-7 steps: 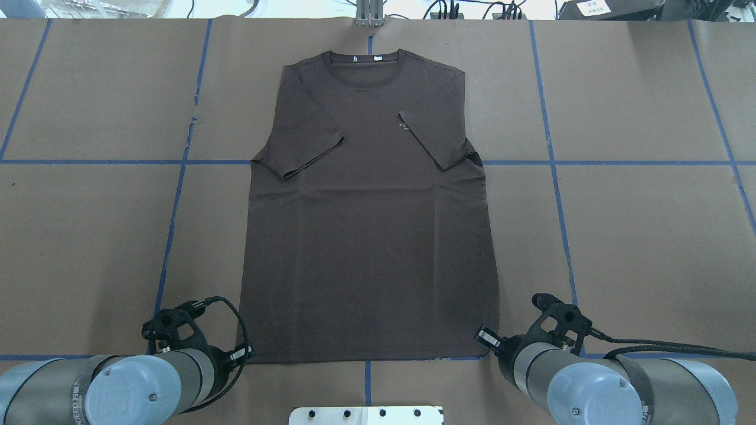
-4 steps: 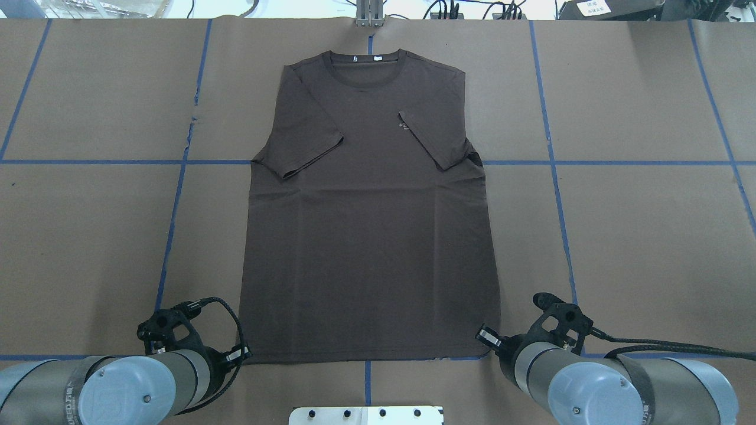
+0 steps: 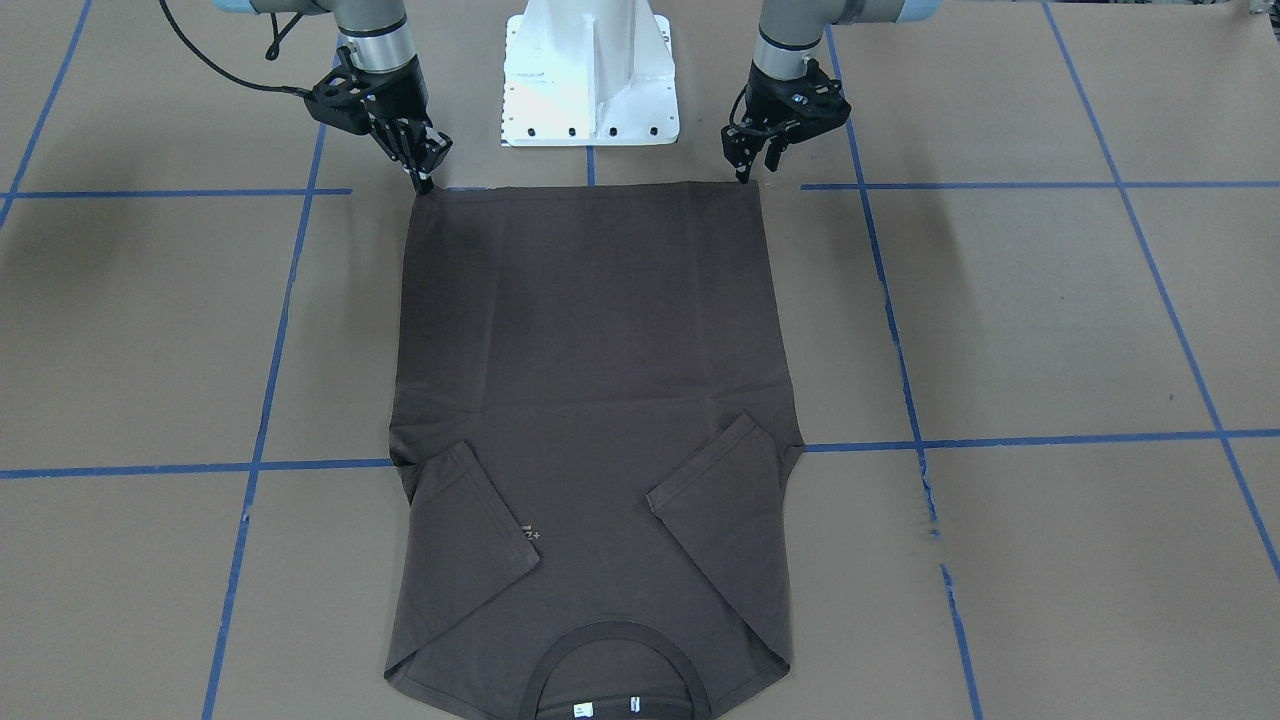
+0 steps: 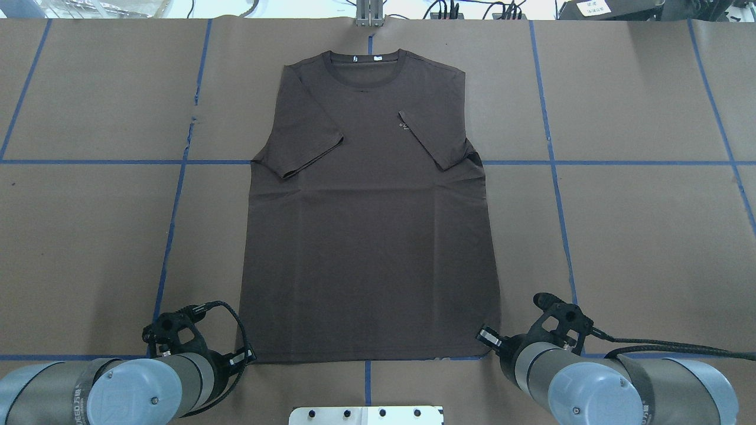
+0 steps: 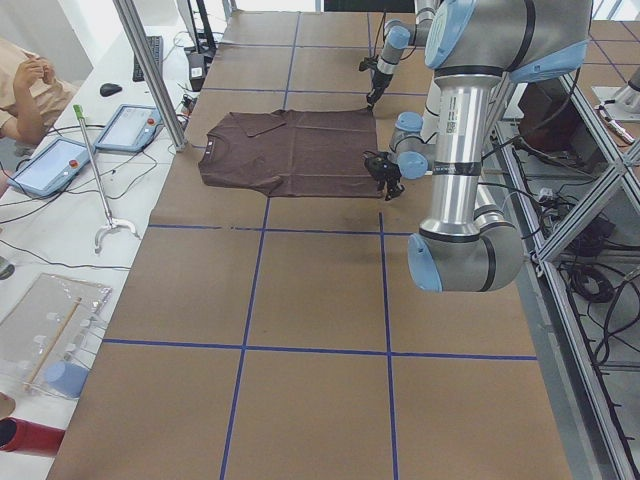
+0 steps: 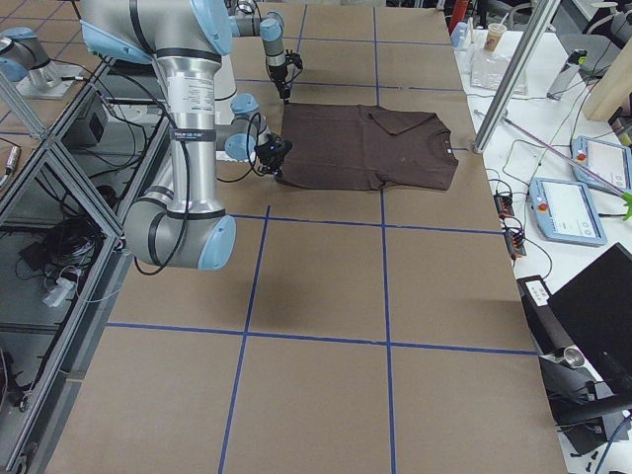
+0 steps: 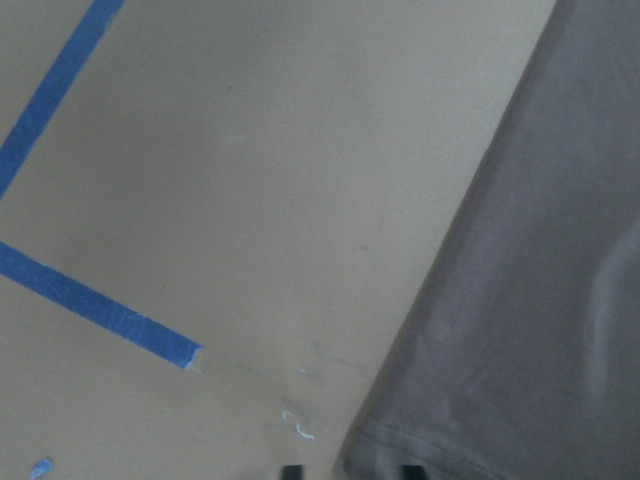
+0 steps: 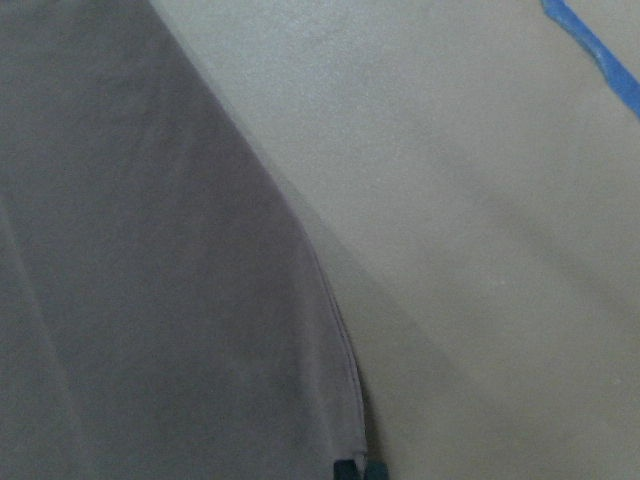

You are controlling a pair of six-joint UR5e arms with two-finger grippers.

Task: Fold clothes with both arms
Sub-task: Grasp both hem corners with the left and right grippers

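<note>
A: What is seen from across the table?

B: The T-shirt (image 3: 590, 330) is laid flat, front up, on the table (image 3: 1050, 320), with its hem toward the white pedestal (image 3: 590, 80) and both sleeves (image 3: 470, 540) folded in over the chest. The collar (image 3: 610, 660) is partly cut off by the lower edge. The right gripper (image 3: 424, 178) is set at one hem corner, jaws drawn together. The left gripper (image 3: 752, 168) is set at the other, and a small gap is seen between its jaws.

A: And from overhead?

B: The hem corners are found just beside the wrists, but the jaws are mostly hidden behind the left arm (image 4: 136, 386) and the right arm (image 4: 590, 389), so no width can be judged there.

A: The side views?

B: From the left end the shirt is shown far off, and the grippers are too small to be read. A clear tray (image 5: 90, 290) is made out beside the table, with a blue object (image 5: 65, 378) lying in it. What it is cannot be told. From the right end, too, no jaw state can be told.

A: The wrist cameras?

B: On the left wrist only the fingertips (image 7: 411, 470) are shown, cut off at the bottom edge and narrowly apart, with the hem corner between them. On the right wrist the fingertips (image 8: 346, 468) are nearly touching, and the hem corner appears to be pinched between them.
</note>
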